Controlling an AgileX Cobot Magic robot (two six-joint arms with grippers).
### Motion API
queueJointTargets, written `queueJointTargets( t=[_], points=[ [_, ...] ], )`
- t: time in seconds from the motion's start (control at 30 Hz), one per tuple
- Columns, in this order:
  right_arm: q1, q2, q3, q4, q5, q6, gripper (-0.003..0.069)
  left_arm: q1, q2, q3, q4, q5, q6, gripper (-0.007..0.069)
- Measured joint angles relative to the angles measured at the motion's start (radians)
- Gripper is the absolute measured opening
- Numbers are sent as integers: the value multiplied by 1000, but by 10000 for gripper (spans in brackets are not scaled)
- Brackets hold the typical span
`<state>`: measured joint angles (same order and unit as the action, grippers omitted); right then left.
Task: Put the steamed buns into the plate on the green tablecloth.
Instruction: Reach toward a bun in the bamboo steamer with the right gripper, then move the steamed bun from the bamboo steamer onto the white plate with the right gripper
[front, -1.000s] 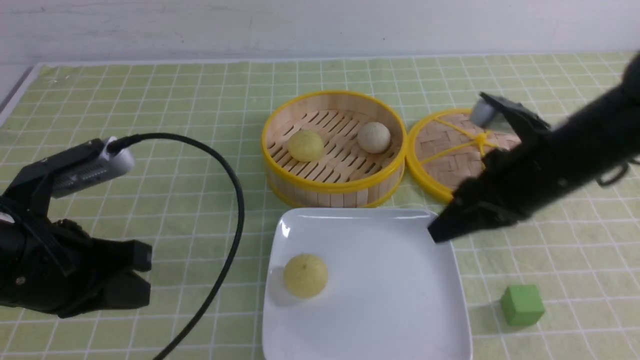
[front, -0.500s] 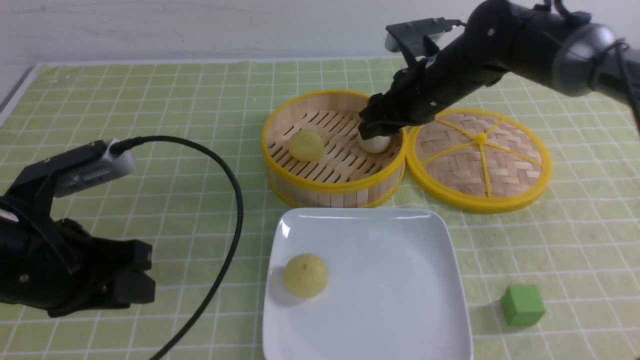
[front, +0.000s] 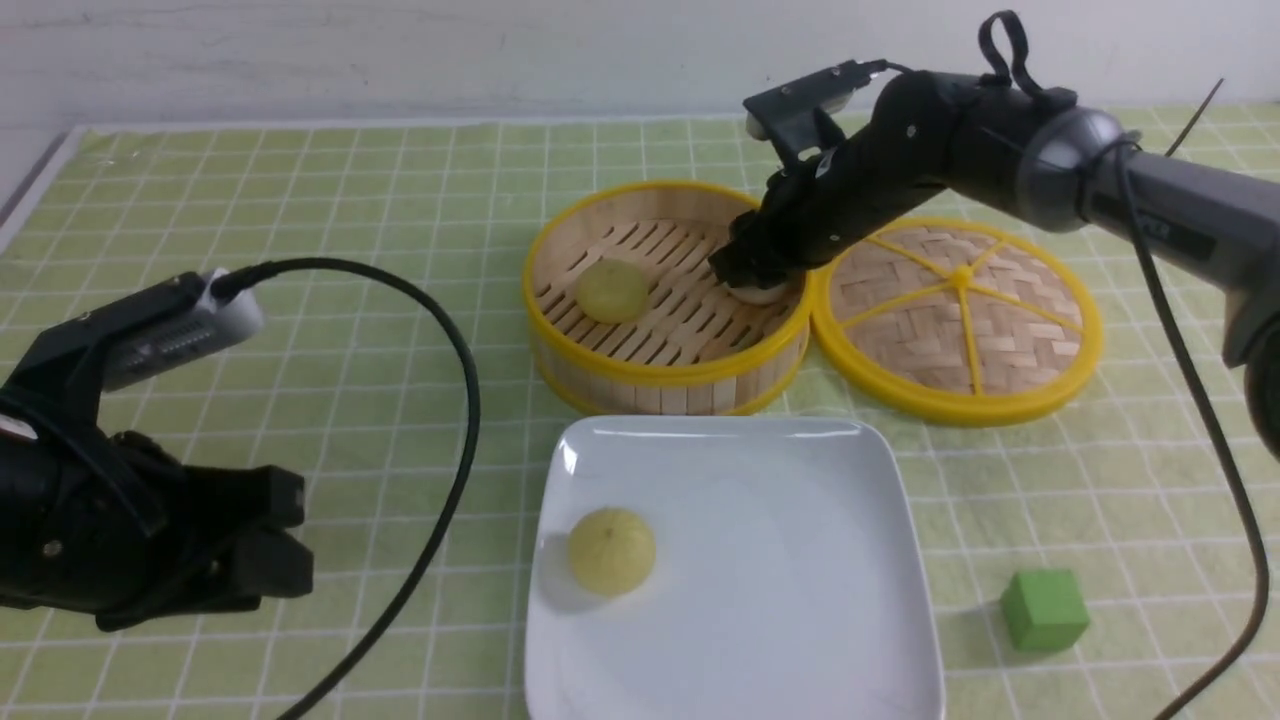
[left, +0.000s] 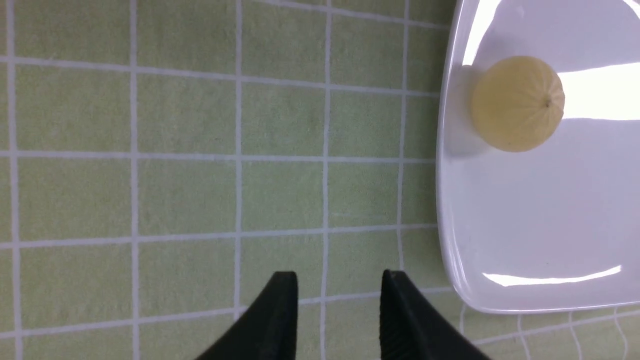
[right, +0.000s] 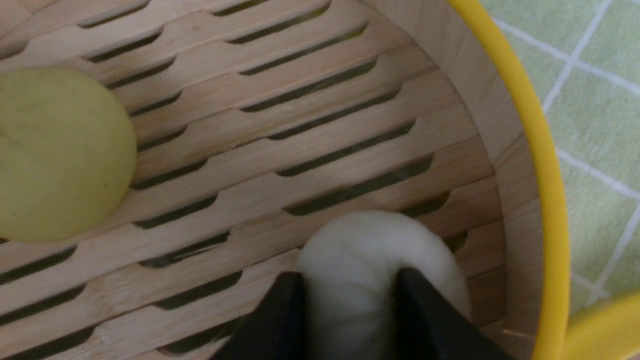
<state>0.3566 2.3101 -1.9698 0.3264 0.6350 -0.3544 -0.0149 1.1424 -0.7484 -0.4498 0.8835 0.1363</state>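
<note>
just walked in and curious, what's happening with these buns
The right gripper is down in the bamboo steamer, pinching the off-white bun. A yellow bun lies beside it there; another yellow bun already sits on the white plate. The left gripper hangs open and empty over the green tablecloth by the plate.

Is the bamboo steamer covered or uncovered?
Uncovered: the steamer shows its slatted floor, and its woven lid lies flat on the cloth beside it.
</note>
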Motion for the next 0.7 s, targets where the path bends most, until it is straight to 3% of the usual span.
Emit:
queueJointTargets(
  t=[0.07, 0.17, 0.33, 0.53, 0.7],
  points=[
    [0, -12, 0, 1, 13, 0, 101, 0, 0, 0, 0, -1, 0, 265],
    [0, -48, 0, 1, 55, 0, 22, 0, 0, 0, 0, -1, 0, 265],
    [0, -171, 0, 1, 184, 0, 24, 0, 0, 0, 2, -7, 0, 265],
    [0, -441, 0, -3, 541, -9, 23, 0, 0, 0, 28, -31, 0, 265],
    [0, -574, 117, 21, 602, 44, 23, 0, 0, 0, 44, -36, 0, 265]
  ],
)
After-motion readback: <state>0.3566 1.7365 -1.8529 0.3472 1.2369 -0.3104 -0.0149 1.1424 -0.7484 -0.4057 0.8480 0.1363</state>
